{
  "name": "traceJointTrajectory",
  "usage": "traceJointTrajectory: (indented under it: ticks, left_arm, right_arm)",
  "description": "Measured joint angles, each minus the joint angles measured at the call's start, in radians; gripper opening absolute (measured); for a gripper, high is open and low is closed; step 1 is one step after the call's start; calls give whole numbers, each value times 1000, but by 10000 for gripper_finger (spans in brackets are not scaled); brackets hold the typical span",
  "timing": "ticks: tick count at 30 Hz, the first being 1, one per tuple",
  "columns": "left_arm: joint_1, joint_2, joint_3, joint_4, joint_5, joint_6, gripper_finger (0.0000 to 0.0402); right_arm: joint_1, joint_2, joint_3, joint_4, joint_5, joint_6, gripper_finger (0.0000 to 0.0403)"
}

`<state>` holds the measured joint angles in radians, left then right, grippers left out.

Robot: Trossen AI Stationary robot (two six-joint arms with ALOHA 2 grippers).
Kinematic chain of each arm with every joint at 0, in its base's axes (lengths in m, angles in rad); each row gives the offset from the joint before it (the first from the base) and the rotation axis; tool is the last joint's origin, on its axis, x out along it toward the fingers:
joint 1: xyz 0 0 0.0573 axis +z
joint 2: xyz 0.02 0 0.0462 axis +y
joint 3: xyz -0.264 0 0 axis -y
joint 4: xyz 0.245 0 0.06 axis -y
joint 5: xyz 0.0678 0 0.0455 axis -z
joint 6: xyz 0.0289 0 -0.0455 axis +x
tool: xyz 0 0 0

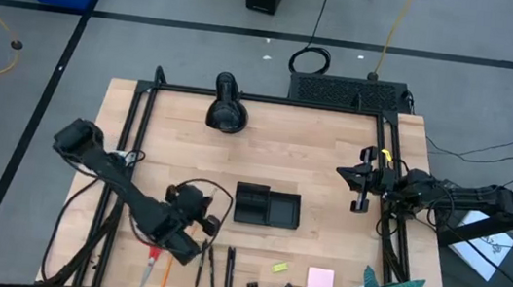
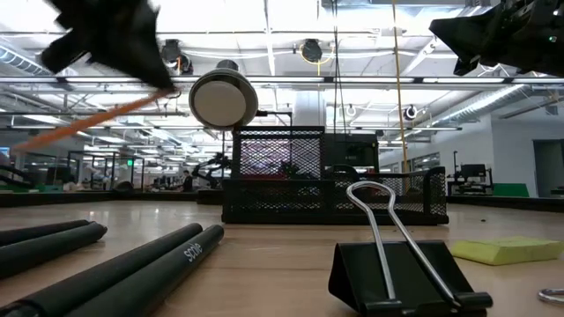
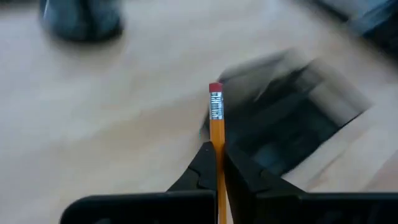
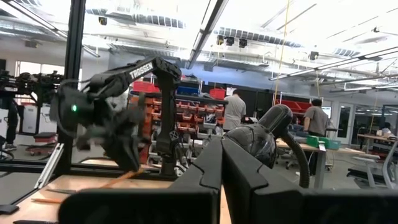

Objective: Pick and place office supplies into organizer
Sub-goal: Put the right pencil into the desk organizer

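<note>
The left gripper (image 3: 217, 163) reaches in from the left of the high view, hanging above the bench (image 1: 335, 143) at lower left of the organizer (image 1: 266, 207). Its jaws are clamped on an orange pencil (image 3: 216, 130), eraser end out. The right gripper (image 1: 361, 188) waits at the right edge, jaws closed, empty.

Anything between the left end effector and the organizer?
No. In the high view, only bare wood separates the left end effector, shut on a pencil, from the organizer.
</note>
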<state>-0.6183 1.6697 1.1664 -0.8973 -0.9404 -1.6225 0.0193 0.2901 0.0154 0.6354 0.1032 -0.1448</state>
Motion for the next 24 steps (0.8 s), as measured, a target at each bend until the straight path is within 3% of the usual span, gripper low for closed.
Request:
traceJointTrajectory:
  ticks: [4, 10, 13, 17, 20, 24]
  left_arm:
    - [15, -52, 2, 199, -139, 345, 12]
    - [69, -76, 2, 666, -146, 1084, 14]
    - [108, -77, 2, 879, -57, 1426, 5]
    - [179, -78, 2, 1064, 89, 1709, 14]
    - [254, -78, 3, 1159, 272, 1816, 17]
    - [371, -62, 3, 1182, 495, 1824, 5]
  right_arm:
    - [0, 0, 0, 1, 0, -1, 0]
    - [0, 1, 0, 6, 0, -1, 0]
    - [0, 1, 0, 11, 0, -2, 0]
    - [0, 1, 0, 11, 0, -2, 0]
    - [0, 1, 0, 11, 0, -2, 0]
    - [0, 1, 0, 11, 0, -2, 0]
